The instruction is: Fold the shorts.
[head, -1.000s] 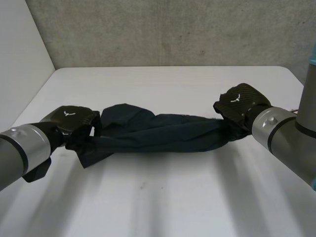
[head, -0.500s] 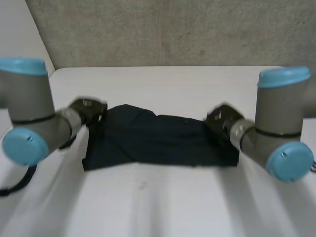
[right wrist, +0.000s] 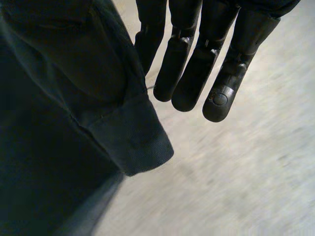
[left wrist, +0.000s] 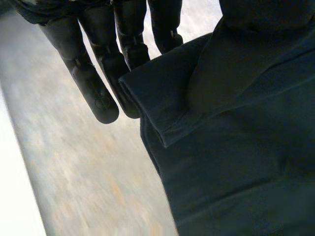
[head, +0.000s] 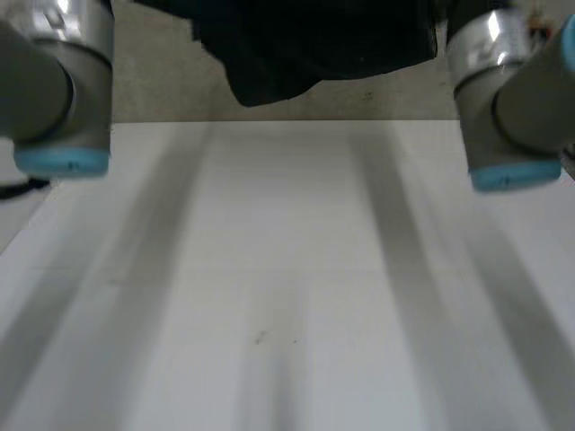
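Note:
The dark navy shorts (head: 305, 45) hang in the air high above the white table (head: 287, 287), stretched between my two raised arms. In the left wrist view my left hand (left wrist: 96, 73) has straight fingers lying along a hemmed edge of the shorts (left wrist: 236, 147), and the cloth is pinched against them. In the right wrist view my right hand (right wrist: 197, 64) holds the opposite hemmed corner of the shorts (right wrist: 54, 128) the same way, fingers straight. Both thumbs lie on top of the cloth.
My left arm (head: 54, 81) and right arm (head: 508, 99) stand high at either side. A grey concrete wall (head: 359, 103) rises behind the table's far edge.
Both arms have lifted the shorts off the table and up into the air. The bunched cloth now hangs spread between the hands.

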Motion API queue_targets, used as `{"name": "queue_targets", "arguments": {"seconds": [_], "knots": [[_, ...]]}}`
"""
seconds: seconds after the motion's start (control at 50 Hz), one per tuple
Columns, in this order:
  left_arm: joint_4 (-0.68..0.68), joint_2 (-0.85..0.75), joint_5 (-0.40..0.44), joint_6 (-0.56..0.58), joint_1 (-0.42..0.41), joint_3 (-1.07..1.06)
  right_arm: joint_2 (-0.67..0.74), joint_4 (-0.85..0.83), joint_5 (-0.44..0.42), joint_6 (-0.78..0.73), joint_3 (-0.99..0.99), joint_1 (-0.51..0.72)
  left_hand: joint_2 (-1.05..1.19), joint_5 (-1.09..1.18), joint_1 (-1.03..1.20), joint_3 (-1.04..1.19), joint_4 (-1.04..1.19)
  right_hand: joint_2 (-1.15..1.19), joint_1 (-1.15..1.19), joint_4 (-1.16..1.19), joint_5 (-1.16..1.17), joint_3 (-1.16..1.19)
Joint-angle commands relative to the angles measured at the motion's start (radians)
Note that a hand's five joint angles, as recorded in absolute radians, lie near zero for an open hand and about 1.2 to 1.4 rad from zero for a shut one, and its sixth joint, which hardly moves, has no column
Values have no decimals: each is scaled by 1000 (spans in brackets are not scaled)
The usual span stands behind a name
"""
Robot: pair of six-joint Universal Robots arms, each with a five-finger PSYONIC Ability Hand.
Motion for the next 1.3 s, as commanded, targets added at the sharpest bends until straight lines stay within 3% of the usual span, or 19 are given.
{"name": "queue_targets", "arguments": {"seconds": [0.02,0.2,0.3,0.44,0.58,0.78,0.88,0.9,1.04,1.18,1.3], "knots": [[-19,-15,27,-32,13,-343,85,79,-35,-15,225,0,196,254,264,204,197,220,405,204,257,207],[-37,-230,47,-24,7,-496,263,157,-64,-23,308,2,196,254,264,204,197,220,405,204,257,207],[-123,-224,47,-5,10,-564,272,298,-61,-46,308,5,196,254,264,204,197,220,405,204,257,207],[-335,-42,46,38,16,-645,119,538,-61,-41,354,-6,196,254,264,204,197,220,405,204,257,207],[-508,101,47,57,21,-717,8,624,-64,-50,415,-4,196,254,264,204,197,220,405,204,257,207],[-646,184,49,89,7,-869,-36,870,-64,-193,567,-6,196,254,264,204,197,220,405,204,257,207],[-660,222,50,124,4,-900,-70,878,-64,-251,642,-7,196,254,264,204,197,220,405,204,257,207],[-664,245,50,137,2,-897,-82,876,-67,-253,656,-7,-88,-31,-20,-80,-88,220,405,204,257,207],[-643,325,67,265,-10,-797,-98,835,-72,-253,693,-7,-936,-878,-868,-928,-935,220,405,204,257,207],[-471,291,188,330,-11,-676,-98,792,-73,-251,707,-4,-972,-914,-904,-964,-972,220,405,204,257,207],[-278,69,381,331,-10,-515,-98,770,-73,-251,708,5,-939,-882,-871,-932,-939,220,405,204,257,207]]}}
